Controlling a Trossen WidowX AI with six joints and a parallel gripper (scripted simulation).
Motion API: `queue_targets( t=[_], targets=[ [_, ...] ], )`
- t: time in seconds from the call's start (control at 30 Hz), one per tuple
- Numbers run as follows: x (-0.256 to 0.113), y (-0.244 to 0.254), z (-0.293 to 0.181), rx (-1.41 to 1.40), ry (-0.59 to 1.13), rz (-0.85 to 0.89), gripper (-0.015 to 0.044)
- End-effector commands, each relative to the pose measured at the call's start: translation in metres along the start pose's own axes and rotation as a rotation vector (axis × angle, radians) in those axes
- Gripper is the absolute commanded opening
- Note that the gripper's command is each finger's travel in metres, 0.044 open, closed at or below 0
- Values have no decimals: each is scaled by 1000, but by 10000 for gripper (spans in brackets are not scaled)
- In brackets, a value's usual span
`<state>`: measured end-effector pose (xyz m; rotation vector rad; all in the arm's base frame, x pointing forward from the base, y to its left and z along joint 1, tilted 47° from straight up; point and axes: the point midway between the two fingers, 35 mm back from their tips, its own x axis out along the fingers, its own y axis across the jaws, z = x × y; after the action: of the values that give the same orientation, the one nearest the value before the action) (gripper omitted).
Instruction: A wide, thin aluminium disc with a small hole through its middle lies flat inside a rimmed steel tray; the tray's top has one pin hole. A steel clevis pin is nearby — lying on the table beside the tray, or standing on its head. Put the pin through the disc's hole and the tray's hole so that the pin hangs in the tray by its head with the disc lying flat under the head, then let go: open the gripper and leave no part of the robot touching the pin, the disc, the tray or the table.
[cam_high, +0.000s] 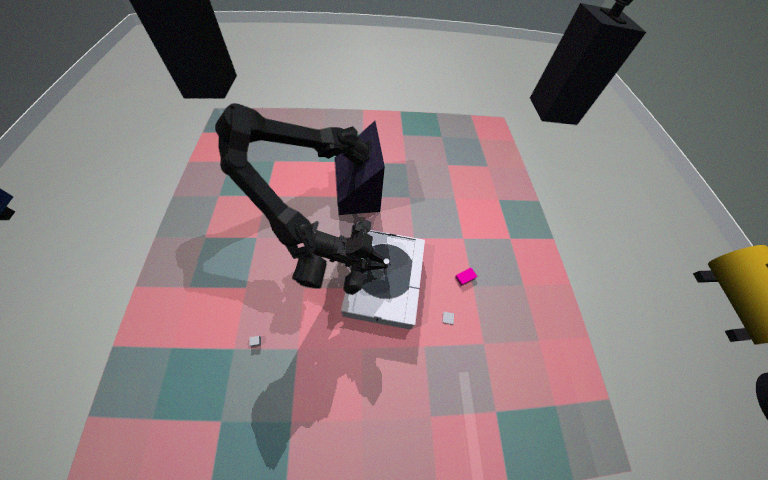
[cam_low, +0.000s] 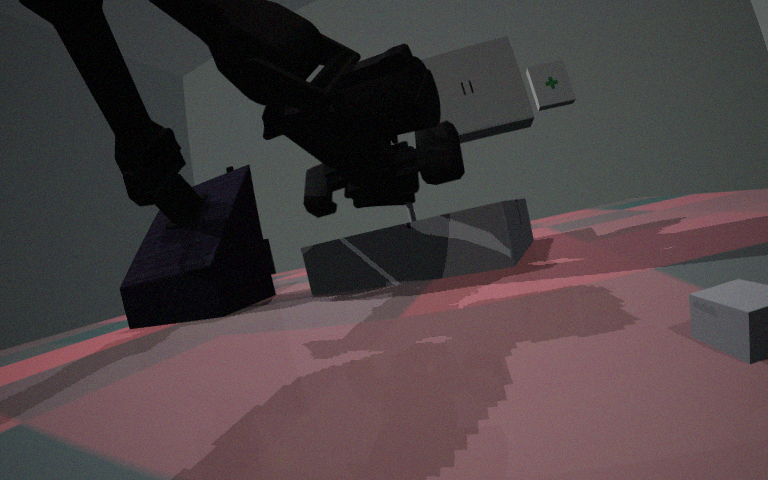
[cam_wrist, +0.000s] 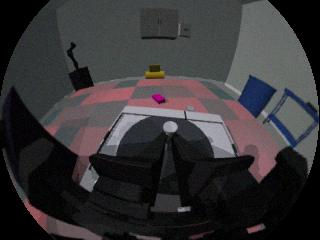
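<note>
Pin upright in gripper, over disc and tray

The gripper (cam_high: 382, 263) (cam_low: 409, 203) (cam_wrist: 168, 135) was closed narrowly on the pin (cam_high: 386, 261) (cam_low: 411, 211) (cam_wrist: 170, 128). The pin lay between the fingertips, its round head showing just above them and its shank coming out below. Its long axis ran roughly upright, head up and free end down toward the tray (cam_high: 416, 263) (cam_low: 362, 260) (cam_wrist: 202, 116). Whether that end had entered either hole could not be told, as the fingers and the tray's near wall hid the spot.

Under the fingers, the wide dark disc (cam_high: 391, 283) (cam_wrist: 140, 132) lay inside the tray, with the pin's head showing over the disc's area. The disc's own hole was hidden from sight.

Past the tray's far rim, a small grey block (cam_high: 448, 318) (cam_wrist: 190, 108) lay near it on the checkered top, and a magenta block (cam_high: 466, 276) (cam_wrist: 158, 98) lay near the grey one. Farther off stood a yellow barrel (cam_high: 741, 294) (cam_wrist: 154, 75), and high on the back wall hung a pale cabinet (cam_low: 489, 84) (cam_wrist: 159, 22).
</note>
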<state>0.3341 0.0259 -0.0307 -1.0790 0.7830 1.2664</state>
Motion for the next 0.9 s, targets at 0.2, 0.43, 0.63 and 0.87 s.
queue_targets(
  t=[0.2,0.43,0.63,0.87],
  targets=[
    [0,-2,0,19,12,6,0],
    [0,-2,1,22,23,7,0],
    [1,-2,1,15,34,4,0],
    [1,-2,1,5,39,0,0]
  ],
)
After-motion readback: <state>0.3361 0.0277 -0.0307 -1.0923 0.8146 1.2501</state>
